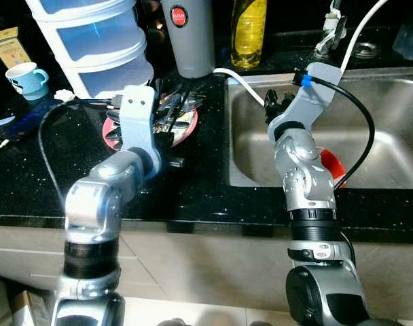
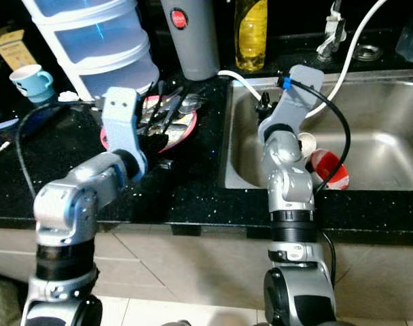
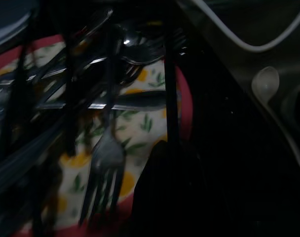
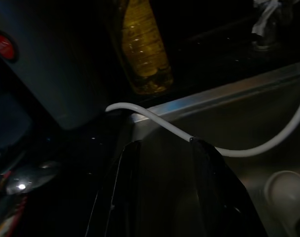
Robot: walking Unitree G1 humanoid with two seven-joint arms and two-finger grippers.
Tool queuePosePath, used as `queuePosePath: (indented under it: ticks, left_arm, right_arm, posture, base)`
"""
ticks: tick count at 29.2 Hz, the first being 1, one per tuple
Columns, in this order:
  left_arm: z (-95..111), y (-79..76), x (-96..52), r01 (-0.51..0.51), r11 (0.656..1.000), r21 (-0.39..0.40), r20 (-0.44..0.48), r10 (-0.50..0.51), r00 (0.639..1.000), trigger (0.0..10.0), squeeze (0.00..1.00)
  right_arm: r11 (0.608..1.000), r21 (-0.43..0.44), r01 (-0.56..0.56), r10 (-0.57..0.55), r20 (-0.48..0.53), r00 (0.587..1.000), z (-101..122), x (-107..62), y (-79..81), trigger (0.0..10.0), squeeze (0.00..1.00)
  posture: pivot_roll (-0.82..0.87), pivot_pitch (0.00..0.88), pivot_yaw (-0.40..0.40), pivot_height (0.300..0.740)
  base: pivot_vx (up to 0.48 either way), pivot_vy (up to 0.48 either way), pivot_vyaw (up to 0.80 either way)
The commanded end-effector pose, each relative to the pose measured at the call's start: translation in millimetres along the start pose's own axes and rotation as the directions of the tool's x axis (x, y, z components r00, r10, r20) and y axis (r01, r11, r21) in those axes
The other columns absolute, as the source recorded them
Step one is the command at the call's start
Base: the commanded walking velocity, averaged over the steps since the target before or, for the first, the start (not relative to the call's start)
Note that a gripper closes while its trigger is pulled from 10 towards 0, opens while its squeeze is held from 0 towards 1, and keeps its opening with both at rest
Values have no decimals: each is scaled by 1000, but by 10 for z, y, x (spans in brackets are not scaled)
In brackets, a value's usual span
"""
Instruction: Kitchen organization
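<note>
Left gripper (image 1: 167, 136): over the plate (image 1: 115, 136) on the bench (image 1: 206, 190); finger spread cannot be told.
Right gripper (image 4: 162, 148): fingers narrowly apart, empty, above the sink (image 1: 390, 136) edge by a white hose (image 4: 155, 117).
Cutlery (image 3: 103, 163): heaped just ahead of the left gripper.
Handling: judged light, stiff, slippery; grip a fork mid-handle.

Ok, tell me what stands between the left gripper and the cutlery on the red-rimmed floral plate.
Nothing visible does. The left gripper already hangs right over the red-rimmed floral plate, its black fingers among the piled steel cutlery. The spoons and forks overlap, so singling one out may be awkward.
</note>
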State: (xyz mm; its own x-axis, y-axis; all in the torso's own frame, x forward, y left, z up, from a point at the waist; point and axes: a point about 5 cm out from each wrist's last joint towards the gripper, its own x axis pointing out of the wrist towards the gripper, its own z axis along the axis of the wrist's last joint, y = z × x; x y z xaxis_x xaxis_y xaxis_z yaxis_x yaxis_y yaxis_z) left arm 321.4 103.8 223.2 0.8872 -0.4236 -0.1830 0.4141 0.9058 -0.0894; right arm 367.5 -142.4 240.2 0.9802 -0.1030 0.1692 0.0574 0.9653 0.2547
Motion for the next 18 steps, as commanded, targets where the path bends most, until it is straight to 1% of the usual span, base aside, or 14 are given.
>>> queuePosePath:
  ticks: [1,3,4,6,7,9,12,13,16,18]
  left_arm:
    - [5,41,47,3,999,39,0,-3,1000,10000,0]
    - [8,6,138,45,998,53,1,-45,999,10000,0]
    - [-2,-44,189,91,995,47,0,-91,996,10000,0]
    - [-25,-120,252,153,987,43,-2,-153,988,10000,0]
    - [-25,-120,252,153,987,43,-2,-153,988,10000,0]
    - [-60,-194,293,214,977,21,-16,-213,977,10000,0]
    - [-124,-248,340,269,963,-12,-42,-269,962,10000,0]
    - [-153,-283,354,306,952,3,-53,-306,951,10000,0]
    - [-163,-304,359,324,946,8,-54,-323,945,10000,0]
    - [-163,-346,373,357,934,-1,-43,-357,933,10000,169]
  right_arm:
    - [1000,16,-13,13,-5,1000,-21,7,69,10000,0]
    - [1000,15,-19,19,-8,1000,-33,-10,89,10000,0]
    - [1000,13,-15,15,-12,1000,-48,-25,76,10000,0]
    - [1000,9,-6,6,-17,1000,-61,-39,45,10000,0]
    - [1000,9,-6,6,-17,1000,-61,-39,45,10000,0]
    - [1000,3,1,-1,-12,1000,-40,-34,15,10000,0]
    - [1000,-1,7,-7,-3,1000,-13,-21,-6,10000,0]
    - [1000,1,10,-10,-1,1000,-2,-18,-6,10000,0]
    - [1000,3,9,-9,-1,1000,-8,-28,2,10000,0]
    - [1000,4,5,-5,-11,1000,-43,-46,14,10000,0]
  posture:
    - [131,5,153,740]
    - [122,8,152,740]
    - [113,4,152,740]
    - [100,0,153,740]
    - [100,0,153,740]
    - [91,0,158,740]
    - [95,3,156,740]
    - [98,14,152,740]
    - [98,18,149,740]
    - [97,14,148,740]
  base:
    - [0,0,0]
    - [0,0,0]
    - [0,0,0]
    - [0,0,0]
    - [0,0,0]
    - [0,0,0]
    - [0,0,0]
    - [0,0,0]
    - [0,0,0]
    - [0,0,0]
